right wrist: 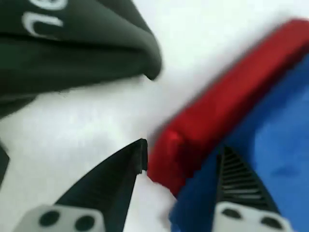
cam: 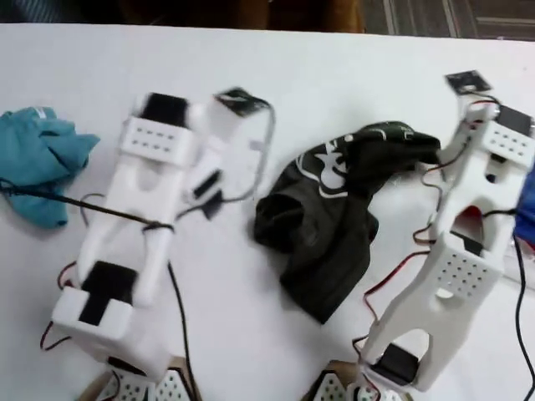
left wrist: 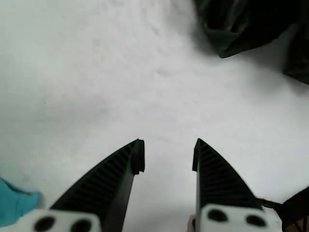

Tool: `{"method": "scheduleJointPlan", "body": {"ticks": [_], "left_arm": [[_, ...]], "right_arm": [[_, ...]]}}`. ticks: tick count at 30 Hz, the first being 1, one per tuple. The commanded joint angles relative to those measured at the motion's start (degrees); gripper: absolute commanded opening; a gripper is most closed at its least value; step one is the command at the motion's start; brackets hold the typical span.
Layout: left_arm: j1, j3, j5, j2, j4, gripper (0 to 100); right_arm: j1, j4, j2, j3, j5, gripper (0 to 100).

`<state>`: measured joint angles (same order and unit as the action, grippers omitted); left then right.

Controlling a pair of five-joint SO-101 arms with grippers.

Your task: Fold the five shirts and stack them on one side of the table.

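White worktop, plain, is carrying every item listed below.

Item 1. Black shirt, white print. It is lying crumpled and unfolded at mid-worktop, between the two arms. Its long axis is running on a diagonal, from a bunched end beside the right arm down toward the near edge.

Item 2. Teal shirt. It is lying in a heap at the worktop's left side, unfolded and well apart from the black shirt.

Item 3. Blue cloth with a red band. It is sitting at the worktop's right edge. Whether this is one garment or two cannot be told.

Left gripper. Its fingers are standing spread and holding nothing, hanging over bare worktop. The black shirt's nearest edge is lying ahead of it and off toward the right arm's side, near but apart.

Right gripper. Its fingers are standing spread, and the end of the red band is lying between them. Contact with the cloth cannot be told. The black shirt is lying just beyond.

Judgement: the blue and red cloth is looking folded and perhaps stacked, so the task is likely already under way. The right arm is sitting nearer the black shirt's bunched end and the left arm nearer its long flank. Flattening the shirt would likely call for one gripper at each end of that diagonal.
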<state>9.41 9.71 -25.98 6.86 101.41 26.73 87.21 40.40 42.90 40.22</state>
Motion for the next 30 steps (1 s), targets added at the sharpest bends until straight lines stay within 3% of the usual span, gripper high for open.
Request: {"method": "scheduleJointPlan", "body": {"ticks": [1,9,16,24,30], "left_arm": [[6.9,0.6,0.0,-0.9,1.0,19],[26.4,0.6,0.1,-3.2,1.1,19],[43.4,-1.4,3.0,-9.9,1.1,19],[51.2,-3.8,4.7,-2.9,0.8,19],[42.9,7.6,1.3,6.7,1.0,19]], "right_arm": [[3.9,4.6,-2.5,6.1,0.5,23.4],[12.4,13.8,-2.5,13.7,0.6,23.4],[17.0,14.1,-2.5,13.9,0.6,23.4],[18.4,14.1,-2.5,13.8,0.6,23.4],[18.1,14.1,-2.5,13.8,0.6,23.4]]}}
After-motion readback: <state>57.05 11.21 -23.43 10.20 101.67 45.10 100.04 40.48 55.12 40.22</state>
